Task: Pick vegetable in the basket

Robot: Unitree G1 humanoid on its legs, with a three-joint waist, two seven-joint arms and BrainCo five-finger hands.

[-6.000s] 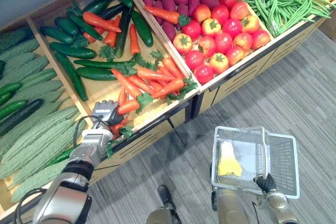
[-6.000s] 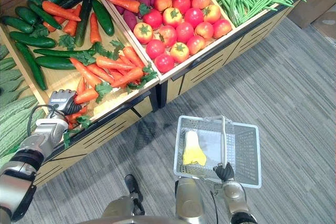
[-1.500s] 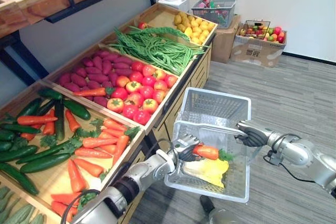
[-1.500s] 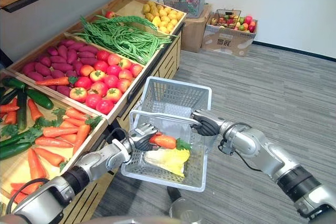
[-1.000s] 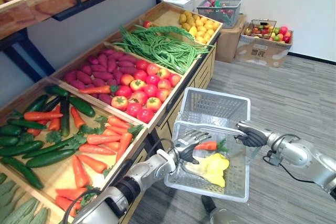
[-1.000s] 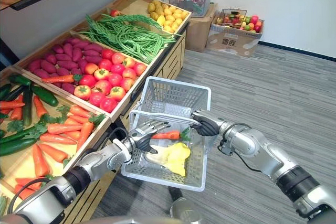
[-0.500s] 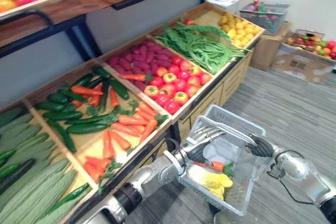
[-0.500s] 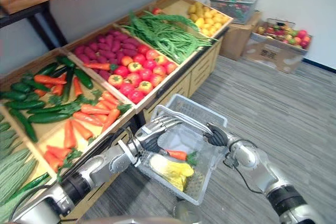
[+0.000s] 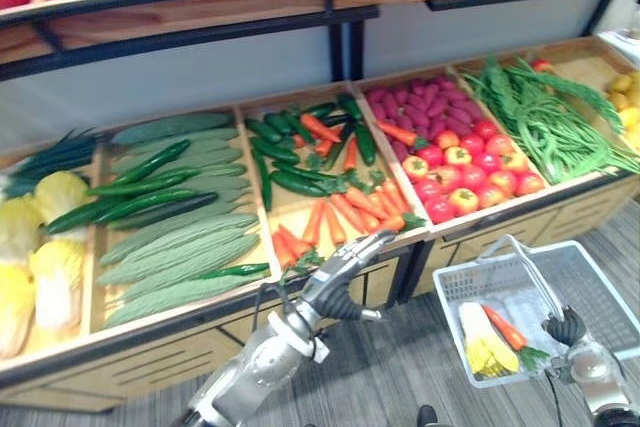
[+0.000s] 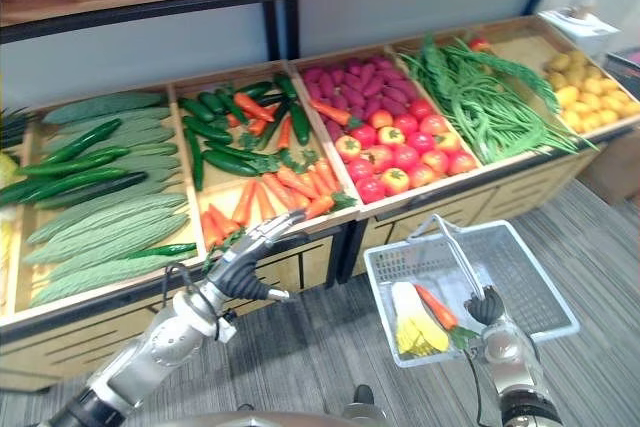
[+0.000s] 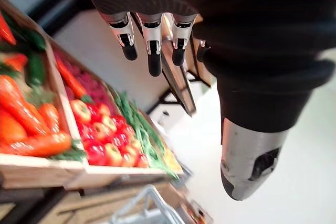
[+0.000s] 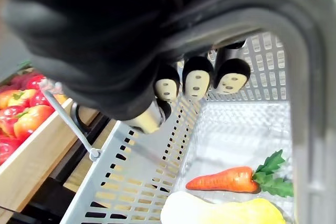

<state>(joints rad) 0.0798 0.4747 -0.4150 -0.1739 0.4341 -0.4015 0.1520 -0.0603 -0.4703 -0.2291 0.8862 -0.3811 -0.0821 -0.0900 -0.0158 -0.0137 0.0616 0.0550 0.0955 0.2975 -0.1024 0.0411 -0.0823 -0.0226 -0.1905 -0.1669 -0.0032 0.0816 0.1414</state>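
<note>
left hand (image 10: 248, 255): fingers straight and spread, holding nothing, positioned at the front edge of the carrot bin (image 10: 222, 197). right hand (image 10: 487, 305): fingers curled round the basket handle (image 12: 314, 129). carrot (image 10: 435, 307): lying on the floor of the basket (image 10: 520, 277), toward its left wall, just beside a yellow vegetable (image 10: 412, 325).

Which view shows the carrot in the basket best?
The right wrist view: the carrot lies close and whole, green top included, beside a yellow vegetable in the basket. Both eye views show it small and far. The left wrist view catches a bit of basket rim.
</note>
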